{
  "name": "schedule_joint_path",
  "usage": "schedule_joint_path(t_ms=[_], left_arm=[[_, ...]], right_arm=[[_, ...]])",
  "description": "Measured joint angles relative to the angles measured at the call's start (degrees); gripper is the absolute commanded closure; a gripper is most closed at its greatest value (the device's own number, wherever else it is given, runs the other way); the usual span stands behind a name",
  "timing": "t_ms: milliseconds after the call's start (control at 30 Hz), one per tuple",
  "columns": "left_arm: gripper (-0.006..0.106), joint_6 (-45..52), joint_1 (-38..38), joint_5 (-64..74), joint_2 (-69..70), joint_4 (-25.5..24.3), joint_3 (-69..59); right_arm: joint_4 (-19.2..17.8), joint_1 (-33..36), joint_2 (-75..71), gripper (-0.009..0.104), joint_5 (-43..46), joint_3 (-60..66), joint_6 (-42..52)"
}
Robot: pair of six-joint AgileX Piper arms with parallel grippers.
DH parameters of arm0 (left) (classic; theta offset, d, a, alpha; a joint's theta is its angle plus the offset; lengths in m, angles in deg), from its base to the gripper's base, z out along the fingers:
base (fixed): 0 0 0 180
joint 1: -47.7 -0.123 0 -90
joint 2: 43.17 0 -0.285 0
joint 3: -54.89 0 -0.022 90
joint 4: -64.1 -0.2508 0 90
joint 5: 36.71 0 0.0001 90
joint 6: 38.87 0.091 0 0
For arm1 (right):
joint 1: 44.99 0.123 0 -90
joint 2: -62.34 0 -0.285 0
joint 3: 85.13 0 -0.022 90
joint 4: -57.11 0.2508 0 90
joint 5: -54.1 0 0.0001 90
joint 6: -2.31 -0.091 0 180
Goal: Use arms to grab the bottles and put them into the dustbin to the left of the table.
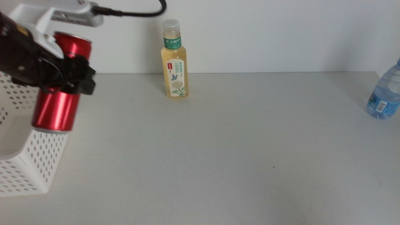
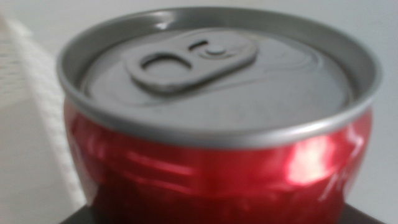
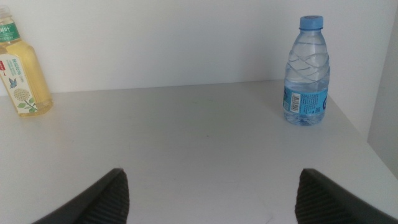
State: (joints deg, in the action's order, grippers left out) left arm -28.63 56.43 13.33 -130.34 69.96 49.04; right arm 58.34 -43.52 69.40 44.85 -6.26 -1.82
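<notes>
My left gripper (image 1: 67,75) is shut on the red soda can (image 1: 57,109) and holds it in the air, slightly tilted, above the right wall of the white perforated dustbin (image 1: 28,156) at the table's left edge. In the left wrist view the can's silver top (image 2: 217,74) fills the picture. The yellow-tea bottle (image 1: 175,62) stands upright at the back of the table; it also shows as the tea bottle (image 3: 22,74). The blue-capped water bottle (image 1: 385,94) stands at the far right, seen whole as the water bottle (image 3: 306,74). My right gripper (image 3: 211,208) is open, well above the table and well short of both.
The light-grey table (image 1: 237,156) runs back to a white wall. A black cable (image 1: 134,11) loops above the left arm's white housing (image 1: 56,19). The table's right edge (image 3: 360,134) runs close beside the water bottle.
</notes>
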Motion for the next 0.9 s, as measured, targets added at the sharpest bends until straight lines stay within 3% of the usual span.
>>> schedule_joint_path(t_ms=[300,533,900], left_arm=[[0.093,6.06,-13.75,15.39,-7.74,-0.04,15.61],[0.093,6.87,-22.87,16.34,-15.74,-0.19,20.37],[0.093,8.25,-26.42,11.56,-28.04,-0.42,20.73]], right_arm=[[0.0,0.0,0.0,0.02,0.0,0.0,0.0],[0.0,0.0,0.0,0.02,0.0,0.0,0.0],[0.0,0.0,0.0,0.02,0.0,0.0,0.0]])
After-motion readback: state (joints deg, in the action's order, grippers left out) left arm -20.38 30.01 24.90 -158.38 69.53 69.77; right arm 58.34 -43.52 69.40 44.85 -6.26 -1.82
